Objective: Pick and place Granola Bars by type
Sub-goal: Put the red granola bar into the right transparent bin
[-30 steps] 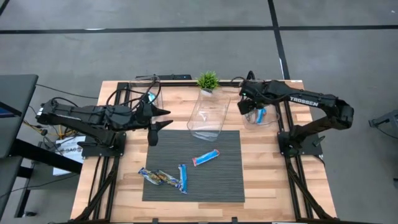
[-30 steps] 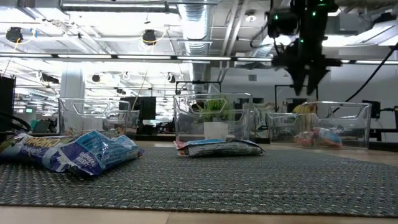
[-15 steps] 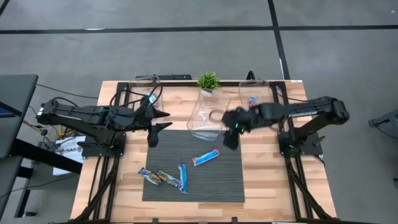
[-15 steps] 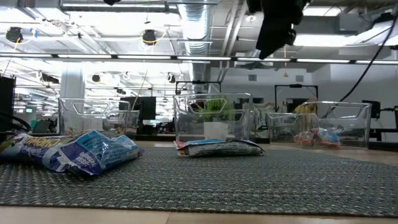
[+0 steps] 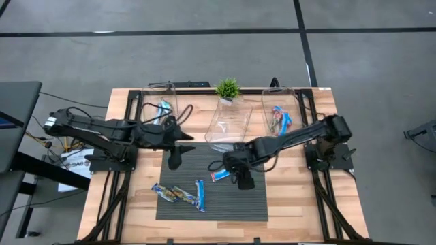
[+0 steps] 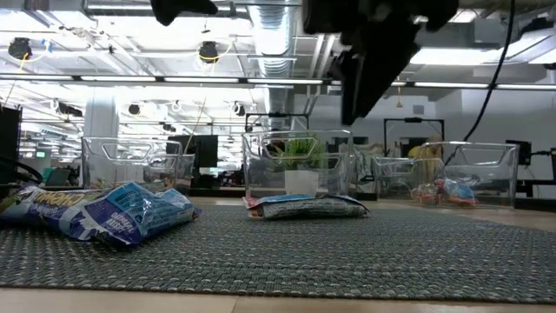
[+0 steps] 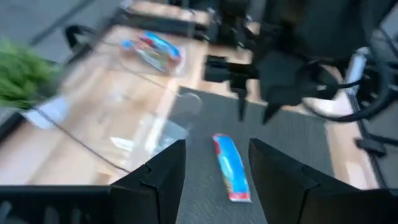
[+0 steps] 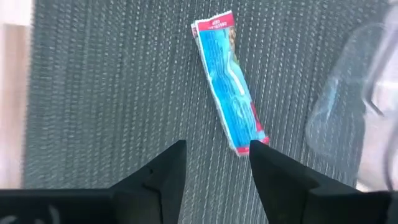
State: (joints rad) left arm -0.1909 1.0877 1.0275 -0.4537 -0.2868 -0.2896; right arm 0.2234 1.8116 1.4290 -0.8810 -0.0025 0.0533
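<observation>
granola bars are spread over the grey mat (image 5: pixel 211 180) on the wooden table (image 5: pixel 286 197): from above we see a bright blue bar (image 5: pixel 223 173) near the mat's middle, and three more bars, two multicoloured ones (image 5: pixel 172 194) and a blue-and-white one (image 5: pixel 199 194), lying just beside each other toward the mat's front left. we also see three clear tubs along the back of the table, the left tub (image 5: pixel 162 105) with a bar in it, the middle tub (image 5: pixel 229 124) upright at the mat's back edge, and the right tub (image 5: pixel 281 119) holding a few bars. the right gripper (image 5: pixel 243 178) hangs just beside the bright blue bar, and the left gripper (image 5: pixel 176 151) sits over the mat's back left corner, well apart from the bars. from table height we see the blue-and-white wrapper (image 6: pixel 113 213) large at the left, the bright blue bar (image 6: pixel 304 205) flat on the mat further back, and a dark arm (image 6: pixel 373 52) coming in from above. in the left wrist view we look past that arm's own fingers (image 7: pixel 158 180), spread apart with nothing between them, to the bright blue bar (image 7: pixel 230 167) and the other arm (image 7: pixel 292 62) above it. in the right wrist view the fingers (image 8: pixel 163 171) are parted and empty, with the bright blue bar (image 8: pixel 229 107) lying on the mat ahead of them, not touched.
</observation>
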